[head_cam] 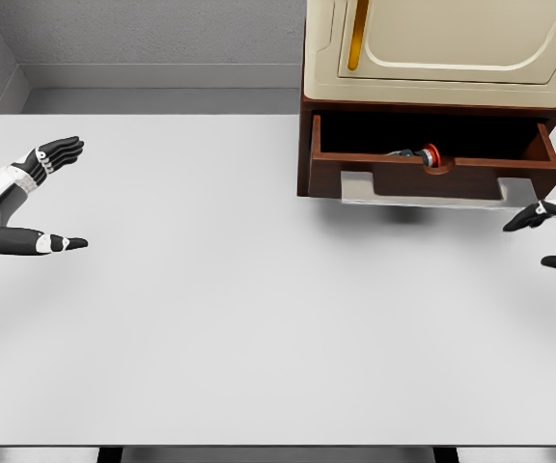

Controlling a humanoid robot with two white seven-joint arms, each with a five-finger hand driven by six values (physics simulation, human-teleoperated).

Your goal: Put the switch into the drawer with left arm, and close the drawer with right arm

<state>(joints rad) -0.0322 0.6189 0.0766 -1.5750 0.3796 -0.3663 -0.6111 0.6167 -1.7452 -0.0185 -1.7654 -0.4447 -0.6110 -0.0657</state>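
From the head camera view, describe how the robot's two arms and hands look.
Both arms have smooth white shells. The left hand has black fingers broken by white bands at the joints, on a white forearm with dark seams near the wrist. The right hand shows only black fingertips with white segments at the picture's edge. No cables or markings are visible.

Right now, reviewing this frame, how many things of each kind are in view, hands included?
Robot hands: 2, the left hand and the right hand, both open and holding nothing
Switches: 1, the switch lying inside the drawer
Drawers: 1, the open drawer
Cabinets: 1, the cream cabinet above the drawer
Tables: 1, the white table
Total: 6
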